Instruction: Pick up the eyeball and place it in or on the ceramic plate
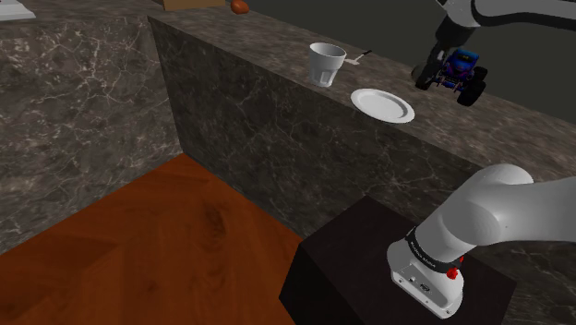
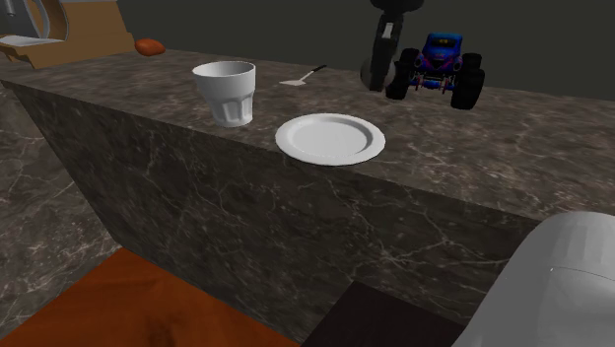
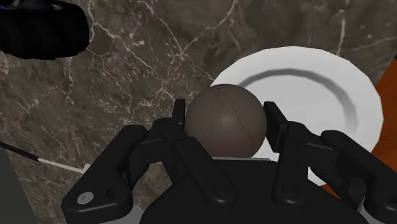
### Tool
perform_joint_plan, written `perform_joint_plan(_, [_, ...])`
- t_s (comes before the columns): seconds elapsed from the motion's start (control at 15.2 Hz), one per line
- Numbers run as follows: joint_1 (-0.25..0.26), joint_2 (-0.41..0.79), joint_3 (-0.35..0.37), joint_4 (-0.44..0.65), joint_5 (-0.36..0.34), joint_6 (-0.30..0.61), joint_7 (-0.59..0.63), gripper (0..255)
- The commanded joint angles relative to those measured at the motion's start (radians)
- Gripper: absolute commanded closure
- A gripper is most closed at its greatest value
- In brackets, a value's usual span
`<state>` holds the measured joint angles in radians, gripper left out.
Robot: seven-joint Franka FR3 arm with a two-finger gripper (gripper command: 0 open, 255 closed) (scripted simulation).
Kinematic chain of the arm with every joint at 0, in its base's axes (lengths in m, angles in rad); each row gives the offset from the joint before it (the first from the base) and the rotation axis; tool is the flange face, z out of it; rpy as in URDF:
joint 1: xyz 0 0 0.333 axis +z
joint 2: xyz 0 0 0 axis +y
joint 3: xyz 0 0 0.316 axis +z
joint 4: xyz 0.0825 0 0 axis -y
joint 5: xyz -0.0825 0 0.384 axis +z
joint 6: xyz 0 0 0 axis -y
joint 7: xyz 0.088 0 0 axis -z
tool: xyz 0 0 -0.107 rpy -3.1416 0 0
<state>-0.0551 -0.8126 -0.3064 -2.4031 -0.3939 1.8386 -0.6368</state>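
1. Eyeball (image 3: 224, 119): drawn as a plain grey-brown ball, smooth and rigid-looking. Judged light, apt to slip and roll. Best held across its widest girth.
2. Gripper (image 3: 227, 130): fingers (image 3: 180, 122) part-spread, pinching the ball on opposite sides at about mid-height.
3. Location: ball sits in the gripper over the dark marble worktop (image 1: 517, 138), beside the toy truck (image 1: 459, 72) toward the far edge. White plate (image 1: 382, 105) lies apart, near the stand-side edge.
4. Risk: shallow plate, so the ball may roll off. Release low.
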Motion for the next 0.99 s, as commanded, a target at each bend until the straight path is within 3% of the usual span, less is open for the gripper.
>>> perform_joint_plan(0.0, [0.019, 0.017, 0.045, 0.004, 0.025, -0.002, 0.051, 255])
perform_joint_plan(0.33, [0.06, 0.067, 0.142, 0.023, 0.076, -0.002, 0.161, 255])
perform_joint_plan(0.92, [0.053, 0.055, 0.128, -0.103, 0.055, 0.111, 0.184, 255])
